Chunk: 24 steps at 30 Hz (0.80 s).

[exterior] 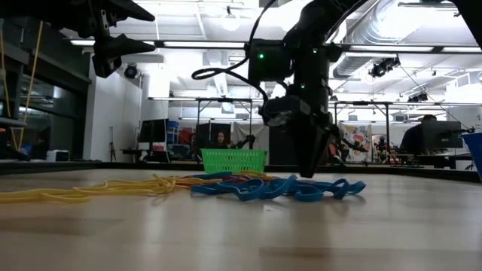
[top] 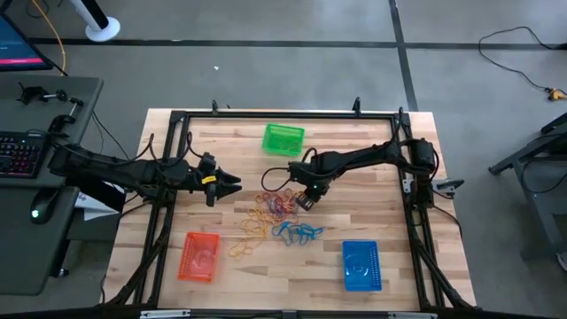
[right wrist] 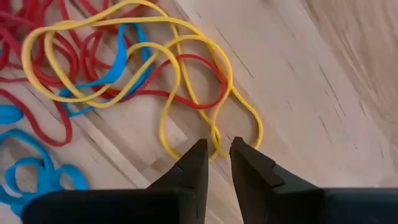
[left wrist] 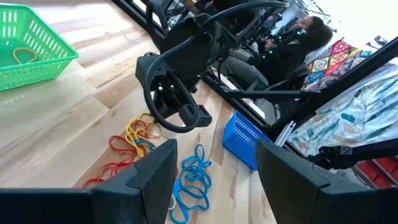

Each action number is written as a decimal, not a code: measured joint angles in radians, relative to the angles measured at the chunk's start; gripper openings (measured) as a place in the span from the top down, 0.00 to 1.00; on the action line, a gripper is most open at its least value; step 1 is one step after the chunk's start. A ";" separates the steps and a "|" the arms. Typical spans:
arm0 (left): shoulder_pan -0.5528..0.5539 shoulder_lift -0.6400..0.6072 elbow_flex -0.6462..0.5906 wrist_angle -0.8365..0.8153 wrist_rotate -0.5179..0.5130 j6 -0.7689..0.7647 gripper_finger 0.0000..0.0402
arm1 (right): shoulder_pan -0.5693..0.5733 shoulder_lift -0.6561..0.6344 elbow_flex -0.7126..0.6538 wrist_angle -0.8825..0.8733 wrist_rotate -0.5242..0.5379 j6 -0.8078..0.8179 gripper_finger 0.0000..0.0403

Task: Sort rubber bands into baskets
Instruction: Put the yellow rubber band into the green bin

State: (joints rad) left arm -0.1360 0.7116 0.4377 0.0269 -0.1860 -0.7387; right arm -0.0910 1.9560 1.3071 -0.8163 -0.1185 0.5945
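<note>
While the left gripper [top: 232, 183] is held open above the surface [top: 390, 221], a yellow rubber band [right wrist: 205, 93] lies between the right gripper's [right wrist: 217, 151] nearly closed fingers, not yet pinched.

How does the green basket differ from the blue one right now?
The green basket sits at the table's far edge, the blue basket at the near edge on the right. The left wrist view shows a yellow band lying in the green one; whether the blue one holds anything cannot be told. Both are small rectangular mesh baskets, upright, with neither tool touching them.
</note>
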 joint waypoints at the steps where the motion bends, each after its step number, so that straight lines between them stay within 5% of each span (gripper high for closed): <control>1: 0.000 0.000 0.000 0.000 0.000 0.000 0.48 | 0.000 0.000 0.000 -0.009 0.017 0.010 0.85; 11: 0.000 0.000 0.000 0.000 0.000 -0.001 0.48 | -0.027 0.007 0.000 -0.008 0.059 0.062 0.77; 24: 0.005 0.000 0.000 0.000 0.000 0.010 0.48 | -0.022 0.008 -0.045 0.036 0.087 0.105 0.78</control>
State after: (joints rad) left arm -0.1312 0.7116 0.4381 0.0272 -0.1860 -0.7292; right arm -0.1131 1.9636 1.2625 -0.7807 -0.0311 0.6994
